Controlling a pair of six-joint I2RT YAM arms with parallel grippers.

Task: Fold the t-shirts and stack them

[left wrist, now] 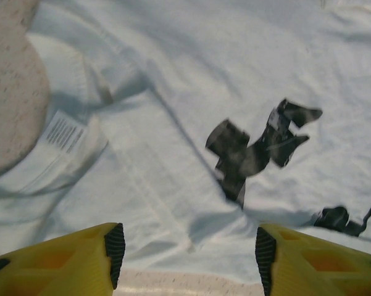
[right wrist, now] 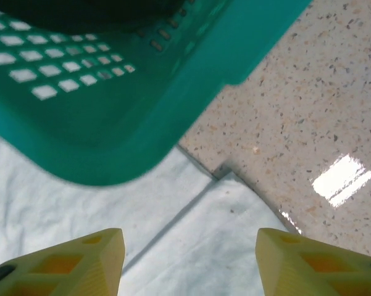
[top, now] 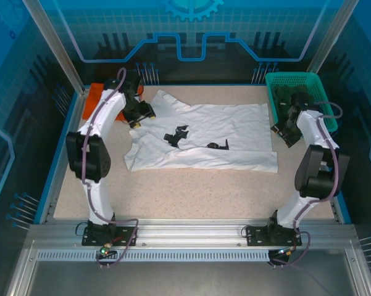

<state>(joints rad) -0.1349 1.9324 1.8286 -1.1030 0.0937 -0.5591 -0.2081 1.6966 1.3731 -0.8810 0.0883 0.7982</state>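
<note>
Orange cloth, the orange t-shirt (top: 96, 92), lies folded at the table's (top: 191, 191) far-left corner behind the left arm, as the top camera shows. The left gripper (top: 142, 116) hangs, jaws apart and empty, over the collar end of the white t-shirt (top: 228, 132). Its wrist camera picks out the neck label (left wrist: 65, 131) and black marks (left wrist: 253, 148). The right gripper (top: 284, 132), jaws likewise apart and empty, hovers at the shirt's right edge beside the green basket (top: 299, 92), arm bent.

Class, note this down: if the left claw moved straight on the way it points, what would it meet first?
Probably the white t-shirt, near its black marks; depth is unclear.
</note>
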